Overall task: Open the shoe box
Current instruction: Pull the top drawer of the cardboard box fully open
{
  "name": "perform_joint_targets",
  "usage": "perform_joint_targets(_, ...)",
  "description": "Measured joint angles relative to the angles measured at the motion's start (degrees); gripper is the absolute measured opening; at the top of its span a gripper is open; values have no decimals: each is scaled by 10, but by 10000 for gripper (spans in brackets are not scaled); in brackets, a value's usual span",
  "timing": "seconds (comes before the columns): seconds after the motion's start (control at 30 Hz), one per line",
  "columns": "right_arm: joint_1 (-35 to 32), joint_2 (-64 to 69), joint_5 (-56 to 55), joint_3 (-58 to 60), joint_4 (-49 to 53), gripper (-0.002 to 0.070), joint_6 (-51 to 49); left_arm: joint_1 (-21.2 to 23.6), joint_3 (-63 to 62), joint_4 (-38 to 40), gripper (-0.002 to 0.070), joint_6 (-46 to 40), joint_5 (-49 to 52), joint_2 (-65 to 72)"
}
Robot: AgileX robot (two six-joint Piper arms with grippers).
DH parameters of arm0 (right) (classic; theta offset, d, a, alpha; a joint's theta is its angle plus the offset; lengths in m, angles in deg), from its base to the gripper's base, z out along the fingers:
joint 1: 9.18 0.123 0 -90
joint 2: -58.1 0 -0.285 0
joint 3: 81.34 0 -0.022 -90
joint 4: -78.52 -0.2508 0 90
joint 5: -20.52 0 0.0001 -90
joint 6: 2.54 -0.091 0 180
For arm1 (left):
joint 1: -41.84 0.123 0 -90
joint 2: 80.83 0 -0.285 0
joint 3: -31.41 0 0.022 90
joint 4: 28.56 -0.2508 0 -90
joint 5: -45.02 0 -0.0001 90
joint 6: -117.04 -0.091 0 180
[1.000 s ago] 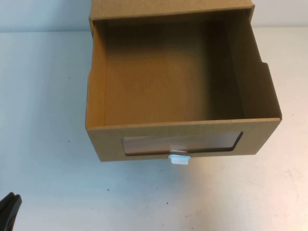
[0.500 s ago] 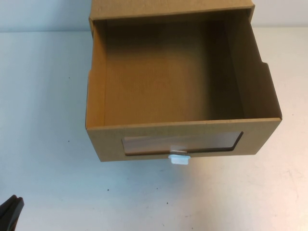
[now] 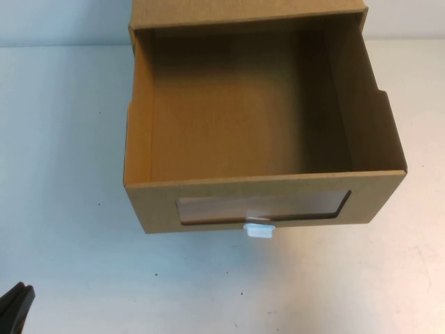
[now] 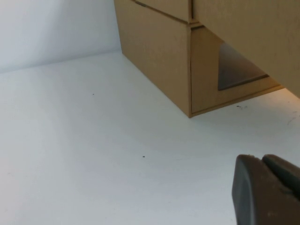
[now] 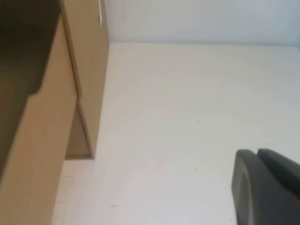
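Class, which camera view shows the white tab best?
High view: the white tab shows whole on the drawer front. Neither wrist view catches it; the left pincer and right pincer sit shut, clear of the box.

Matt cardboard shoe box (image 3: 264, 198), plastic pull tab (image 3: 258, 229), smooth matt table (image 3: 62, 139)

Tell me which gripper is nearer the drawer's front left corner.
Left, probably. The left gripper sits toward the robot and left of the drawer's front left corner. The right gripper is beyond the box's right side, outside the high view.
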Motion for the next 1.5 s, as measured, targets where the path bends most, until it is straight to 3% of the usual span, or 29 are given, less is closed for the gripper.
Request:
perform_joint_targets(0.53,-4,-327,-321,458,16,-14,0,0,0,0,-5,0,0,0)
perform_joint_targets(0.7,-4,-404,-271,463,5,-14,0,0,0,-10,-5,0,0,0)
perform_joint_targets(0.93,-4,-440,-147,463,13,-13,0,0,0,-120,-5,0,1,0)
perform_joint_targets(1.07,-4,-440,-84,463,18,-14,0,0,0,-117,-5,0,1,0)
perform_joint_targets(1.5,-4,-440,-68,463,19,-13,0,0,0,-127,-5,0,1,0)
